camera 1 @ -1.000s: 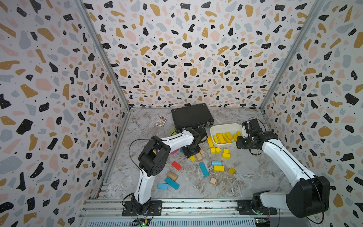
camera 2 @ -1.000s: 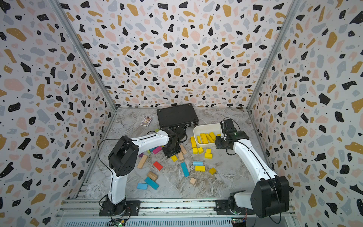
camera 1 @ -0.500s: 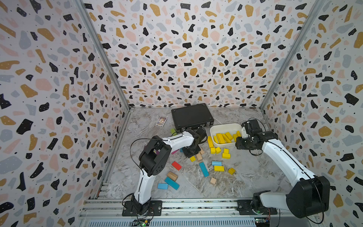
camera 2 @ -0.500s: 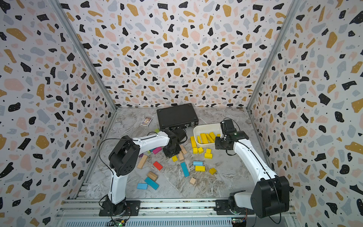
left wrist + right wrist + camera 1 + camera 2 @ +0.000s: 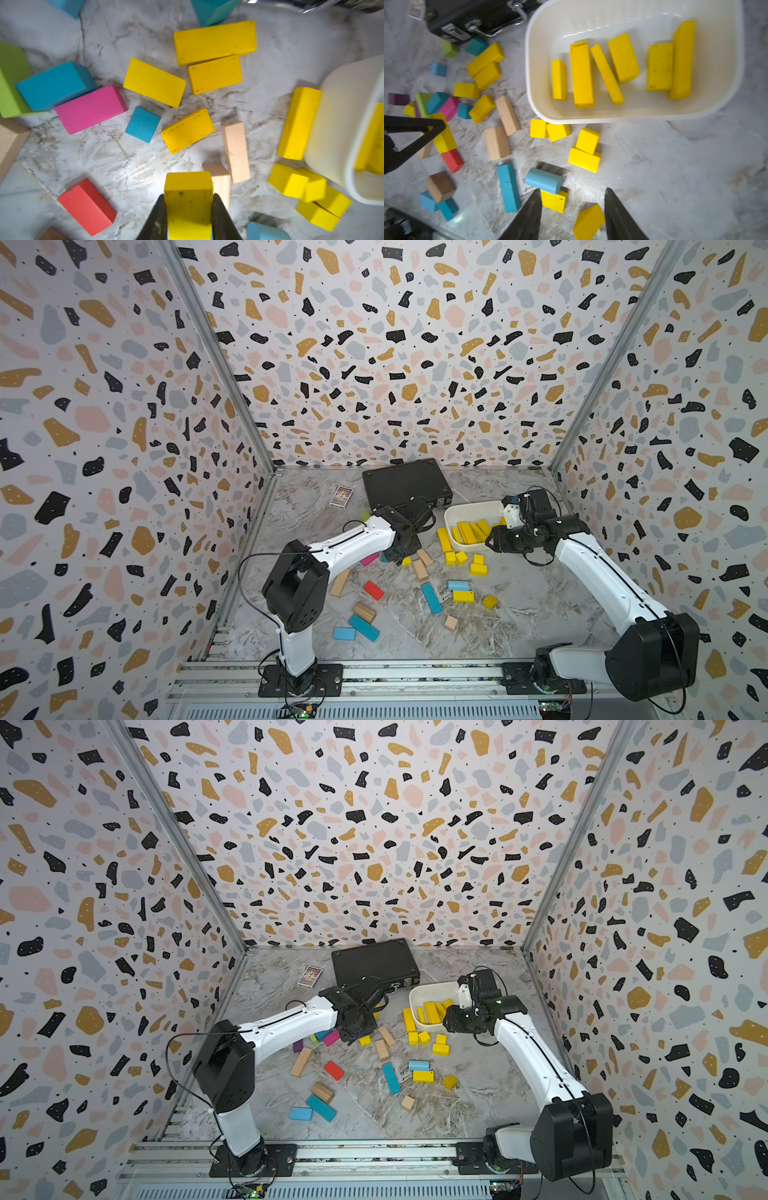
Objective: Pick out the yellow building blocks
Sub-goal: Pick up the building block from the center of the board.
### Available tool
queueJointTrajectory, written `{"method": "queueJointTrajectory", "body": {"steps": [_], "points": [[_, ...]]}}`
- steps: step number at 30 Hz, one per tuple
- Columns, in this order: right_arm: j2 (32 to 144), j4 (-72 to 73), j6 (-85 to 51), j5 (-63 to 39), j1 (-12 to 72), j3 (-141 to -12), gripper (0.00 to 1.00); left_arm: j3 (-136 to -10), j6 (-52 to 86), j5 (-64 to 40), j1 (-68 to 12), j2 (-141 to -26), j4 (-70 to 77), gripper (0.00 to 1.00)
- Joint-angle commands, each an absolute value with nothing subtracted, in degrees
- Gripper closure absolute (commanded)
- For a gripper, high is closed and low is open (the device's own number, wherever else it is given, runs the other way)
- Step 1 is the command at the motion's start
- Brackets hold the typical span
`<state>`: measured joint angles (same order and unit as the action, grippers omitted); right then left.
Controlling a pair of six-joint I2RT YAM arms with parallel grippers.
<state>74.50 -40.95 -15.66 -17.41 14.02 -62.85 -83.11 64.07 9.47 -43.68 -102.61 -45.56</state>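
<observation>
1. Worked over a grey, marble-veined tabletop (image 5: pixel 519 614), boxed in on three sides by terrazzo-speckled walls (image 5: pixel 395 344), with a metal rail (image 5: pixel 415 672) along the bottom edge of both top views.
2. Showed a shut black case (image 5: pixel 403 485) at upper centre of the surface, with a small card pack (image 5: pixel 341 496) just to its left (print too small to read).
3. Found six of the yellow building blocks (image 5: pixel 581 74) lying inside the white tub (image 5: pixel 529 62), right of the case.
4. Found the others loose on the surface below and left of the tub, mixed with other coloured pieces (image 5: pixel 431 598) in blue, pink, red, green and tan; saw one long yellow bar (image 5: pixel 299 122) just beside the tub's outer wall.
5. Clenched the left gripper (image 5: pixel 189 197) on a gripped yellow block (image 5: pixel 188 218) at lower centre of the left wrist view.
6. Held the right gripper (image 5: pixel 572 189) with jaws apart and nothing between them, at the tub's lower right corner in both top views.
</observation>
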Motion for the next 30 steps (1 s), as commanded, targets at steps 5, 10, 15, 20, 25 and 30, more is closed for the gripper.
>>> {"method": "queueJointTrajectory", "body": {"steps": [5, 10, 15, 20, 25, 30], "points": [[74.94, -23.43, -24.25, -33.69, 23.63, -59.37, 0.50, -80.72, 68.68, 4.80, -43.86, -97.50, -40.49, 0.82], [80.21, -15.43, -28.21, -34.60, 31.57, -59.30, 0.50, -78.98, 72.42, 1.00, -43.86, -95.52, -38.23, 0.83], [85.69, -12.23, -29.63, -35.02, 34.67, -61.41, 0.50, -76.34, 74.74, -0.39, -43.86, -92.75, -36.71, 0.83], [89.05, -12.27, -28.64, -35.79, 35.16, -63.29, 0.54, -74.55, 75.34, 0.35, -43.54, -90.86, -37.17, 0.78], [90.73, -12.34, -28.13, -36.06, 35.32, -64.05, 0.57, -73.85, 74.87, 0.70, -43.17, -89.87, -37.52, 0.77], [92.65, -12.19, -28.08, -37.90, 35.35, -64.98, 0.62, -73.93, 73.08, 0.83, -43.02, -89.65, -37.90, 0.75]]}}
